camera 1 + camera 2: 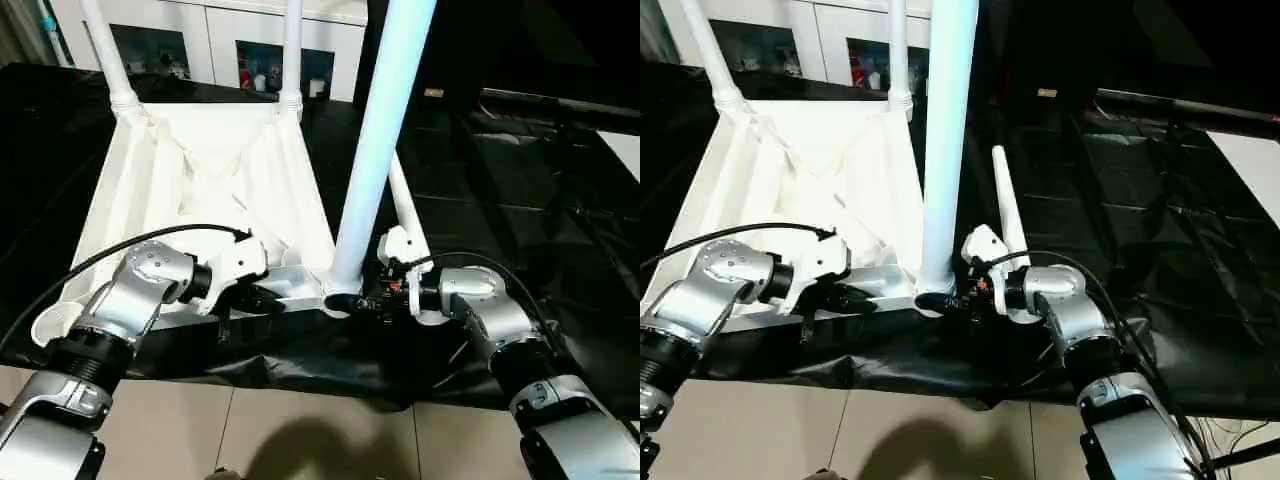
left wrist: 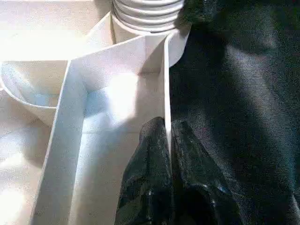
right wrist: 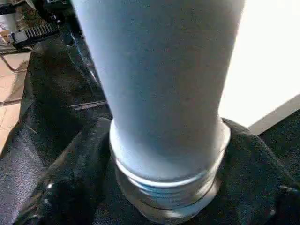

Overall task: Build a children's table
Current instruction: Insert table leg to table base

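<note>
The left tool (image 1: 262, 298) has its two black fingers (image 2: 154, 187) pressed together on a thin upright rib of the table top's (image 1: 215, 180) near edge, one finger on each side of the white wall. The right tool (image 1: 368, 300) sits at the foot of the near upright leg (image 1: 378, 150), its dark fingers (image 3: 70, 187) spread on either side of the leg's threaded base, where the tube meets the round corner socket (image 1: 340, 300); whether they press on the leg I cannot tell. The table top lies upside down on a black sheet (image 1: 500, 180) spread over a work table, ribbed underside up. Four white legs can be counted: three stand upright in corner sockets, two at the far corners (image 1: 290, 50) and the thick near one between the tools, and a fourth leg (image 1: 405, 210) lies on the black sheet just beside the top's right edge. The near left corner socket (image 1: 55, 322) stands open with no leg in it. Behind the top is a white cabinet (image 1: 220, 40) with glass doors. No writing can be read on anything.
</note>
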{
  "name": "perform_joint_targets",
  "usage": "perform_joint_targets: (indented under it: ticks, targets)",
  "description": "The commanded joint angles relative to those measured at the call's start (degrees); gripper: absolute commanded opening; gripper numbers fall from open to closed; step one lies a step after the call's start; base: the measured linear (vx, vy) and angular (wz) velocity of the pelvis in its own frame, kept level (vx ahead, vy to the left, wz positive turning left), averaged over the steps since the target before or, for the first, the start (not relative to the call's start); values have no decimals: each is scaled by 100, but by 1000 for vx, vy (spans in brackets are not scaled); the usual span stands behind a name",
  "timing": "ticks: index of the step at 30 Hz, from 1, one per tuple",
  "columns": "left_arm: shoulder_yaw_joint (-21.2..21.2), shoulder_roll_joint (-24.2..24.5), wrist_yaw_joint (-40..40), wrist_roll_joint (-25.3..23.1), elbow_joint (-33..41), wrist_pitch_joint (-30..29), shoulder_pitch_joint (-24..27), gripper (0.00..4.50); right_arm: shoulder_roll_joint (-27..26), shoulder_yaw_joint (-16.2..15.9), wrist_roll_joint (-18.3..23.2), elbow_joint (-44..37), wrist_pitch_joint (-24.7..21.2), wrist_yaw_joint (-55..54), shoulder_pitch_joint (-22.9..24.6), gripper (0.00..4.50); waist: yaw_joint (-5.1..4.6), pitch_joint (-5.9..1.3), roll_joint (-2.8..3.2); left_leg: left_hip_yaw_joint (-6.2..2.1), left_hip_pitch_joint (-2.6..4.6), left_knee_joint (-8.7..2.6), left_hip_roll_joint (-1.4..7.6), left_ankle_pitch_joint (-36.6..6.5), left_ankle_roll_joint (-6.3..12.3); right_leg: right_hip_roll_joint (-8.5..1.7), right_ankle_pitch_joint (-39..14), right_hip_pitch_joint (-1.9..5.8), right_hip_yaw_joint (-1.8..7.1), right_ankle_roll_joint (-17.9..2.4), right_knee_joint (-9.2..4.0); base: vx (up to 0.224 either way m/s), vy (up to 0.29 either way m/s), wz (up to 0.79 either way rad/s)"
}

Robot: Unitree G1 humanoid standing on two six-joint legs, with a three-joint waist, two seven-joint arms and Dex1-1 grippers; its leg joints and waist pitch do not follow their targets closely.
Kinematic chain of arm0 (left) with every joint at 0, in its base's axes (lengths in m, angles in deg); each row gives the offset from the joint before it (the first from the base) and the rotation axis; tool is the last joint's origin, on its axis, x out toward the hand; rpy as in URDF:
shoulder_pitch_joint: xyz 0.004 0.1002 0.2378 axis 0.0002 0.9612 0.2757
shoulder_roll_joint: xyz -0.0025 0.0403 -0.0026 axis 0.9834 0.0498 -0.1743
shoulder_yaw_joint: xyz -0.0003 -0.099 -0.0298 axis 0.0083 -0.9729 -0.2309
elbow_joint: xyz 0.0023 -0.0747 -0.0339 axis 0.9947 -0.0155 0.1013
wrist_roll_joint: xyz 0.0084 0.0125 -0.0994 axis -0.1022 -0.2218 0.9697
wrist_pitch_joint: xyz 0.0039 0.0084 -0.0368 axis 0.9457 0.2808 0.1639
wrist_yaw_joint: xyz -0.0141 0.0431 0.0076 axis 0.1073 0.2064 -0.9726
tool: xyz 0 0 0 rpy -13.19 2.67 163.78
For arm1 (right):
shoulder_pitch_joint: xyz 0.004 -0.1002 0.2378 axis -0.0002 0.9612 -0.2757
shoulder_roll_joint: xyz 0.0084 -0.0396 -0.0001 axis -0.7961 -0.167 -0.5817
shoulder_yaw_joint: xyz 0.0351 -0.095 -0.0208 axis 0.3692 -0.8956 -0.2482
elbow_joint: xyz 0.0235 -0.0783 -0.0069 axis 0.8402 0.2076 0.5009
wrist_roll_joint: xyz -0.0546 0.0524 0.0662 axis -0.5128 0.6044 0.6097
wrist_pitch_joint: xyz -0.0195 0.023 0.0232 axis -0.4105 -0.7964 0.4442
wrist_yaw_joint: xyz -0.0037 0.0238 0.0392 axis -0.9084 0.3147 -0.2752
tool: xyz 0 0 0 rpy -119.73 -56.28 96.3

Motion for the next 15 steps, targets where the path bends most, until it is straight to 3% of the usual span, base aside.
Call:
perform_joint_targets:
  ticks: [1,11,15]
  targets:
    - [36,-116,101,135,208,135,-20,0,-65,-76,-14,-54,-54,127,30,304,-5,-402,84,10,75,-295,165,183,603,-395,1325,399,362,-1683,-225,0,0,0]
    - [36,-105,116,136,160,180,-4,0,-47,35,9,-11,-152,49,131,280,2,-398,90,10,70,-284,167,55,577,-398,1147,397,358,-1677,-228,0,0,0]
    - [15,-108,111,144,145,172,6,0,-126,180,26,225,-182,-269,135,279,-4,-383,99,6,72,-302,171,-202,417,-407,756,394,364,-1616,-257,0,0,0]
